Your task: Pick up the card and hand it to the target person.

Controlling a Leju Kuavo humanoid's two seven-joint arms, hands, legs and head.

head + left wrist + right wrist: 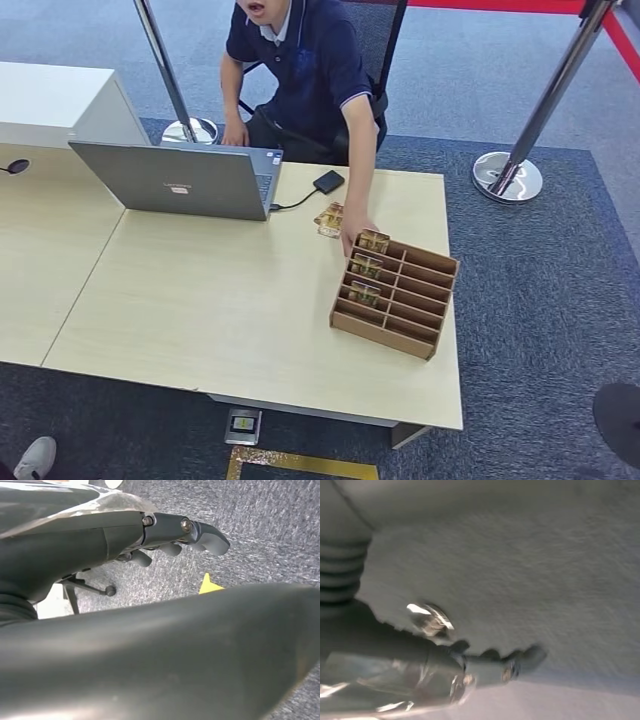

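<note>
On the left of the head view a grey laptop [185, 180] stands open on the pale table [226, 320], one of its kind. Right of centre, a person's hand [355, 232] rests at the far corner of the one brown divided tray [394, 296].

Three cards stand in the tray's left column: the far card [373, 241], the middle card [367, 266] and the near card [364, 293]. A few more lie loose [330, 219] just beyond the tray.

The left hand [177, 537] hangs over grey carpet, fingers extended and holding nothing. The right hand [497, 665] is blurred; it seems empty too, though I cannot tell how its fingers stand.

For the pick, either hand must rise to the tray, and should wait until the person's hand withdraws, then pinch one card's upper edge and lift straight up.
</note>
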